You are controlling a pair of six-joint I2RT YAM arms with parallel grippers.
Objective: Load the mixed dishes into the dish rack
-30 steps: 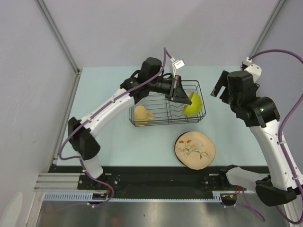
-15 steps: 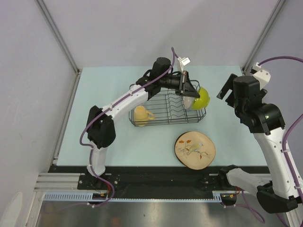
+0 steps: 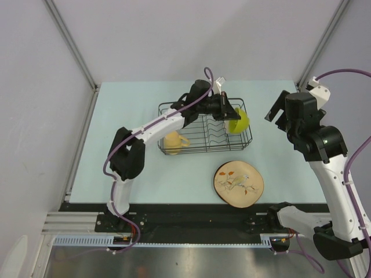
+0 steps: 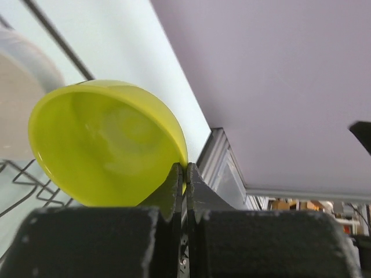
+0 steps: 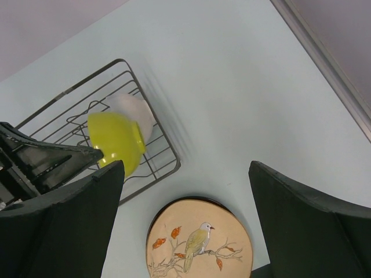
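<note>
My left gripper (image 3: 227, 110) is shut on the rim of the lime-green bowl (image 3: 239, 120), holding it tilted over the right end of the black wire dish rack (image 3: 203, 149). In the left wrist view the fingertips (image 4: 177, 174) pinch the bowl's (image 4: 107, 145) edge. A white bowl (image 5: 136, 109) sits in the rack just behind the green one (image 5: 116, 142). The yellow-orange mug (image 3: 173, 140) lies at the rack's left front corner. A tan plate with a bird and leaves (image 3: 239, 183) lies flat on the table in front of the rack. My right gripper (image 3: 277, 107) hangs open, high and to the rack's right.
The rack's upright prongs (image 3: 211, 130) stand in its middle. A metal frame rail (image 5: 324, 55) runs along the table's right edge. Light blue table surface (image 3: 127, 116) stretches left of the rack.
The left arm reached farther, carrying the green bowl right, then down and back a little over the rack's right end. The right arm shifted slightly right.
</note>
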